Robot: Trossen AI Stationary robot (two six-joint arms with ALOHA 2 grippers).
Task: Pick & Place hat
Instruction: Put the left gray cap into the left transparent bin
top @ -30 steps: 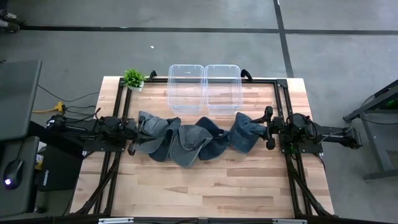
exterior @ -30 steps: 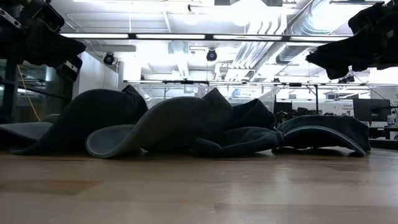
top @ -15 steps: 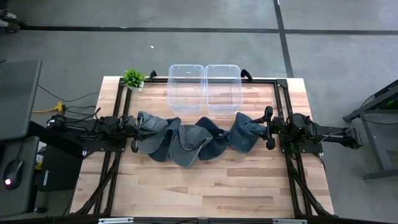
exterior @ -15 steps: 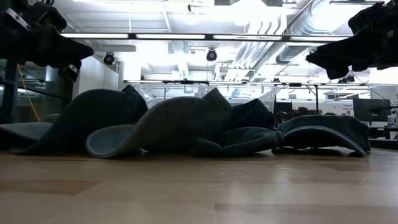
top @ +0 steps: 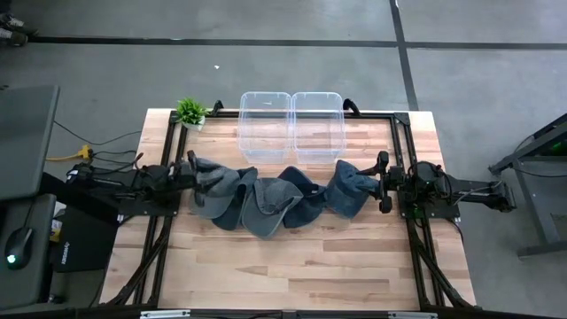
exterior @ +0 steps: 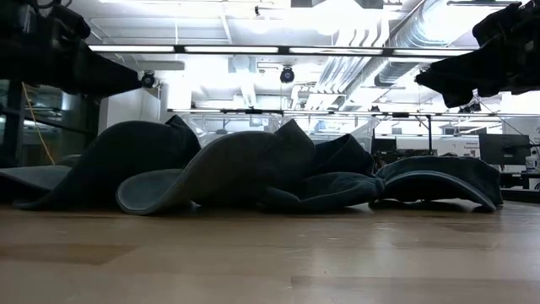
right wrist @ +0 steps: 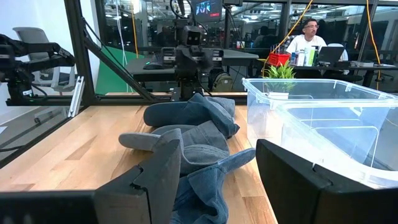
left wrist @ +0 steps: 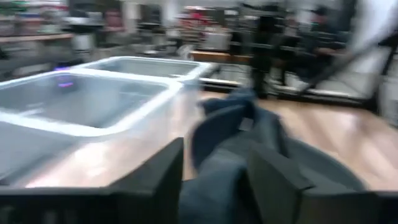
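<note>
the left gripper (top: 189,174) has moved. a moment ago it was already over the first floppy dark blue cloth cap (top: 213,188) at the left end of the row. now it has swung a little toward the far edge of the pale wooden table, still over that cap. its fingers were shut then, and now they stand partly apart. that looks like the start of a grab, so the picking is only just starting. no cap has been lifted yet.

the left wrist view is blurry, so the arm seems to be moving. there, the two dark fingers (left wrist: 155,180) have a gap between them, and dark blue cloth (left wrist: 217,180) shows in that gap. i cannot tell if the fingers touch the cloth yet. they do not seem to hold anything.

the right gripper (top: 383,182) waits at the other end of the row, just beside the last dark blue cap (top: 350,190). it has not moved. its fingers (right wrist: 163,168) stand partly apart and hold nothing. a cap (right wrist: 205,180) lies on the table in front of them.

all the caps lie in a bumpy row (exterior: 253,165) across the middle of the table, some lying partly on top of others. the two clear plastic tubs (top: 292,124) sit side by side at the far edge, behind the caps. both tubs look empty. a small green plant in a pot (top: 190,112) stands near the far left corner.
</note>
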